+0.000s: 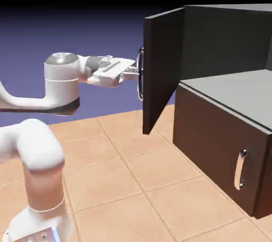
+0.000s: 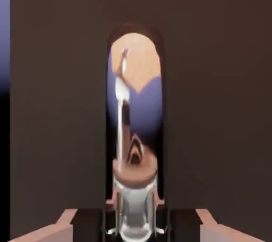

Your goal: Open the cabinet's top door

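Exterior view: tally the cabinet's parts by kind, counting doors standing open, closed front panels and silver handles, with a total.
Open doors: 1, the top door
Closed front panels: 1, the lower panel
Silver handles: 2, the top door's handle and the lower handle
Total: 4

Dark brown-black cabinet (image 1: 220,140); silver handles (image 1: 239,169); orange tiled floor (image 1: 125,177); blue-violet backdrop (image 1: 101,28)
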`<action>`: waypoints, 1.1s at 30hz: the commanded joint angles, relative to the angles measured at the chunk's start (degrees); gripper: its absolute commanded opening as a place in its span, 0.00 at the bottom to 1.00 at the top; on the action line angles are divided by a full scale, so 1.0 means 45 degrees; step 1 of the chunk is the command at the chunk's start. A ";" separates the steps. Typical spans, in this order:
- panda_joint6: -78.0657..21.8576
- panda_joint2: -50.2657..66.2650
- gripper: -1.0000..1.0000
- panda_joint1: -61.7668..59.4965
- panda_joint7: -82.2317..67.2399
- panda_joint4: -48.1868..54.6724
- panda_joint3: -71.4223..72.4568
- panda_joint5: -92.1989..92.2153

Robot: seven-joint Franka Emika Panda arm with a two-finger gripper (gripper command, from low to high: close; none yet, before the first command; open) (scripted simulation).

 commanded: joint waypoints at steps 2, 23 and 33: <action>-0.0840 -0.0070 0.00 0.0319 -0.0192 0.0098 0.0923 0.1074; -0.9859 0.3047 0.00 -0.2543 -0.0164 0.6778 1.0245 0.9063; -1.3164 0.3362 0.00 -0.6595 -0.0606 1.1392 1.3223 1.0589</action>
